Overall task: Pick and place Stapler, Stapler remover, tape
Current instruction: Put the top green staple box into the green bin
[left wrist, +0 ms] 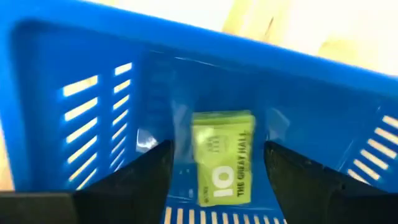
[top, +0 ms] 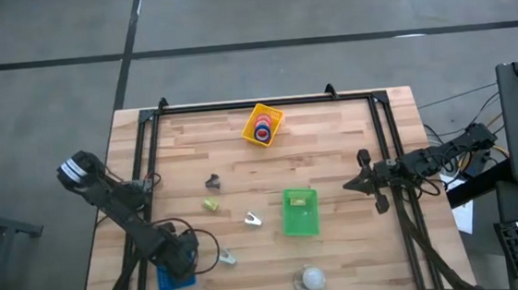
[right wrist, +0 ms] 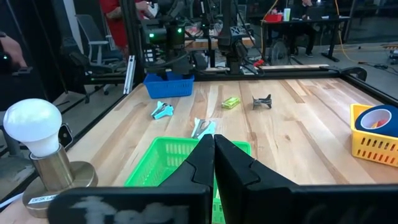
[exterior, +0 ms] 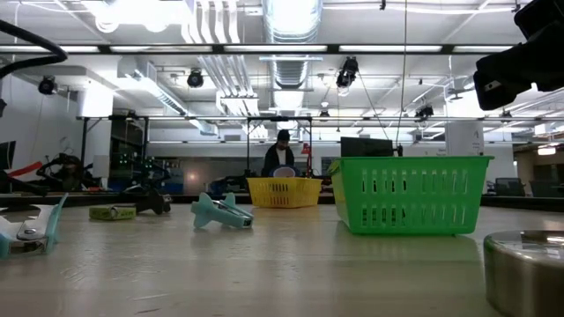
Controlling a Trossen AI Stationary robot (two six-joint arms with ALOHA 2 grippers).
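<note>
My left gripper (left wrist: 217, 163) (top: 179, 259) is open and points down into the blue bin (left wrist: 74, 68) (top: 165, 282) at the table's near left corner. A small yellow-green box in a clear wrap (left wrist: 221, 155) lies on the bin's floor between the fingers, apart from both. My right gripper (right wrist: 213, 147) (top: 353, 185) is shut and waits above the table's right side. Red and blue tape rolls (top: 263, 126) sit in the yellow bin (top: 273, 116) (right wrist: 372, 143). On the wood lie a dark staple remover (top: 212, 181), a yellow-green box (top: 211, 204) and two pale removers (top: 253, 220) (top: 226, 257).
A green bin (top: 300, 212) (exterior: 410, 194) stands right of the middle, just left of my right gripper. A lamp with a white bulb (top: 311, 279) (right wrist: 34, 127) stands at the near edge. A black frame (top: 256, 103) rims the table. A person stands in the room beyond.
</note>
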